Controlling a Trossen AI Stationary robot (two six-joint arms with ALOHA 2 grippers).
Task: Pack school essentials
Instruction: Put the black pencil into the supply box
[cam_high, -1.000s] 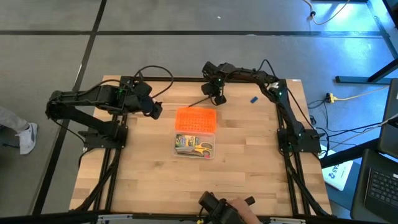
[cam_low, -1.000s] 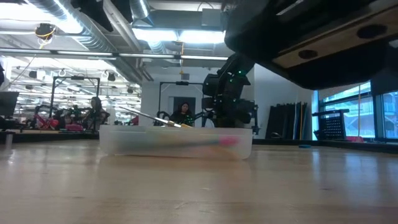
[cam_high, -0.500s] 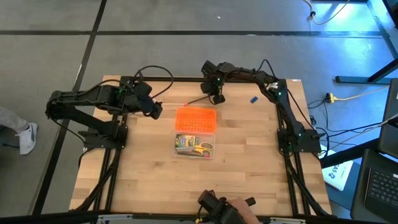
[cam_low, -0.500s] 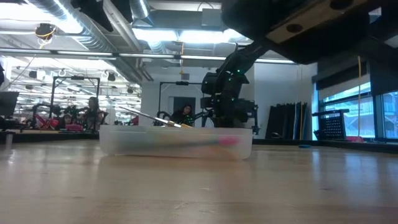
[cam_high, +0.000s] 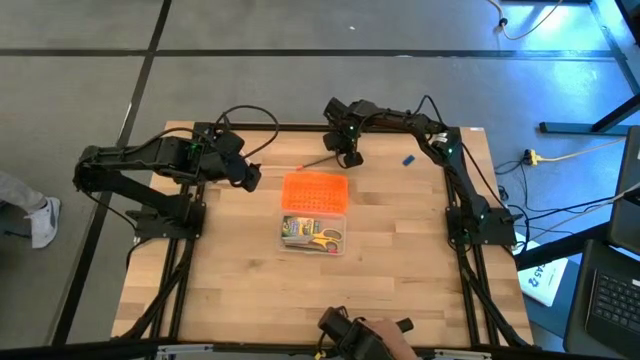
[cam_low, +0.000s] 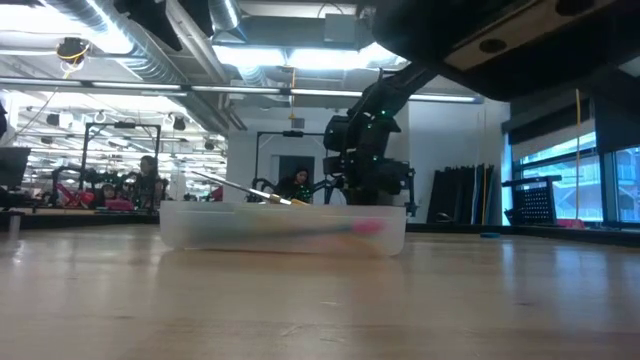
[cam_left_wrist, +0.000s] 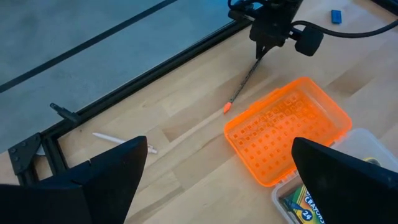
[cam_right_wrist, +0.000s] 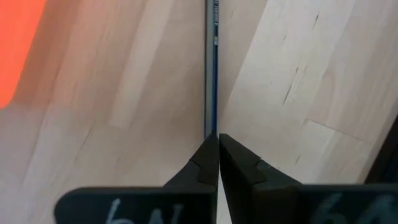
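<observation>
The right gripper (cam_high: 349, 158) still pinches the red-tipped pencil (cam_left_wrist: 243, 83), now a bit nearer the table's back edge. The left gripper (cam_high: 250, 178) stays wide open.

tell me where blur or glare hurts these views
Low view: the clear box is smeared by blur, ceiling lights glare overhead. Right wrist view: the right claw and pencil are sharp. High view: blue light tints the right edge.

Lid (cam_high: 315, 191): bright orange, gridded with small raised squares.
Pencil (cam_left_wrist: 244, 83): dark grey shaft, orange-red tip.
Crayon box (cam_high: 297, 231): green and yellow.
Scissors (cam_high: 324, 240): yellow handles.
Small piece (cam_high: 408, 159): blue.
Table (cam_high: 250, 290): pale wood planks, black frame.
</observation>
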